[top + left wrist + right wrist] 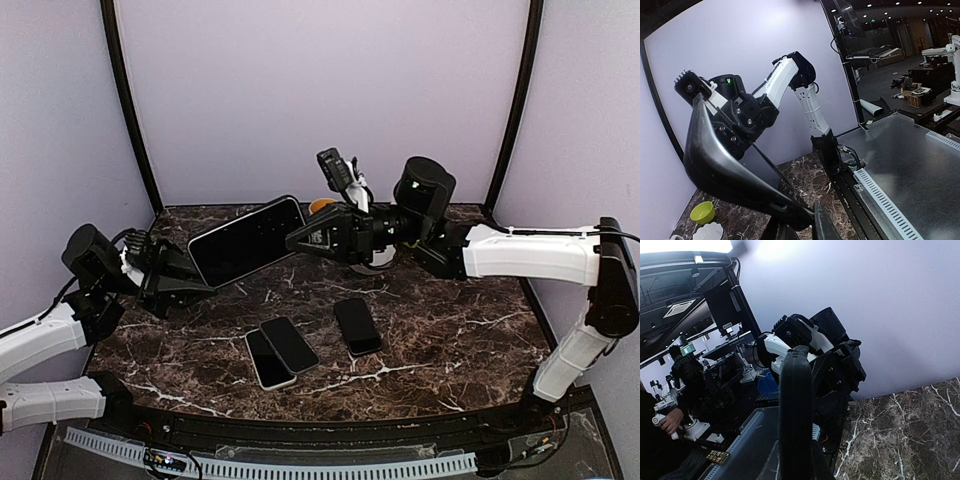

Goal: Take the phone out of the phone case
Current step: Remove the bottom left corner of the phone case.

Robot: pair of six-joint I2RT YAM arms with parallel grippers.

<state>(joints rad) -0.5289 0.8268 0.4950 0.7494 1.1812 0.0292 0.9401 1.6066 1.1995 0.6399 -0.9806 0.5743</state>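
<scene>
A large phone (248,240) in a black phone case hangs above the table, screen up and tilted, held at both ends. My left gripper (200,283) is shut on its lower left end, where the case edge (725,170) runs into my fingertips (807,220). At the upper right end my right gripper (298,240) is shut on it. The right wrist view shows the case edge-on (796,410), upright between the right gripper (797,460) fingers, and the left gripper (840,375) behind it. Whether phone and case have parted does not show.
Three other phones lie on the marble table: two overlapping (268,362) (290,343) and one dark (357,325) to their right. An orange object (320,206) sits at the back. A green bowl (703,212) and a white dish (710,232) stand on the table.
</scene>
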